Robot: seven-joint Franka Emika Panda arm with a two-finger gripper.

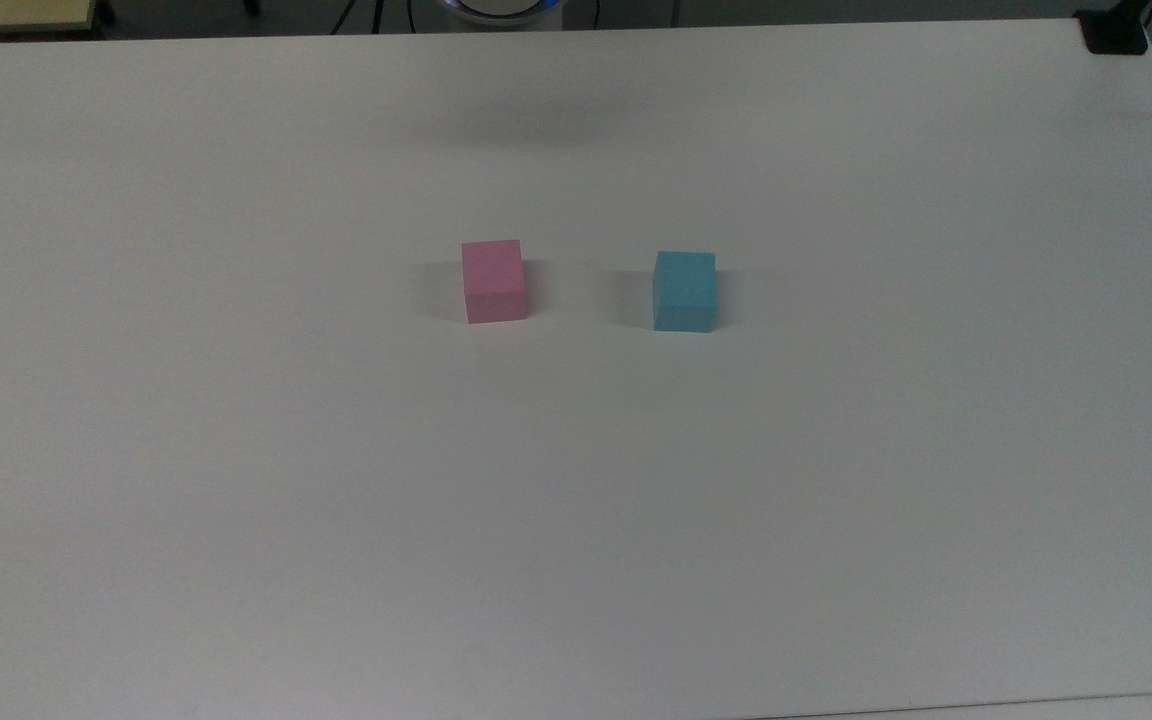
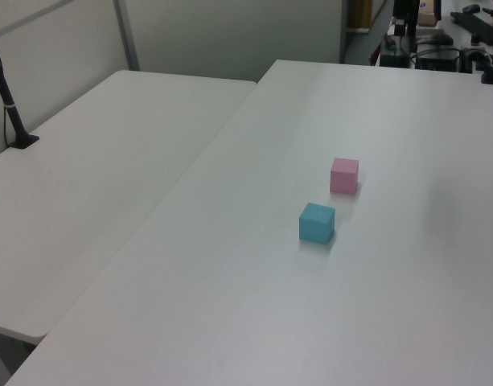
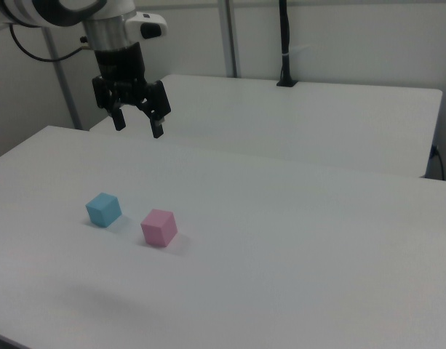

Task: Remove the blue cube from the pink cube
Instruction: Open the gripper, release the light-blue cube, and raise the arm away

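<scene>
While the gripper [image 3: 139, 123] hangs spread, blue cube [image 1: 684, 290] upright beside pink cube [image 1: 493, 280], apart.

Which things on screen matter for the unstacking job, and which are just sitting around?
Job items:
- small matte light blue cube, on the table, apart from the pink one
- small matte pale pink cube
- gripper, open, raised above the table

Just there:
- white table
- second white table alongside
- black pole
</scene>
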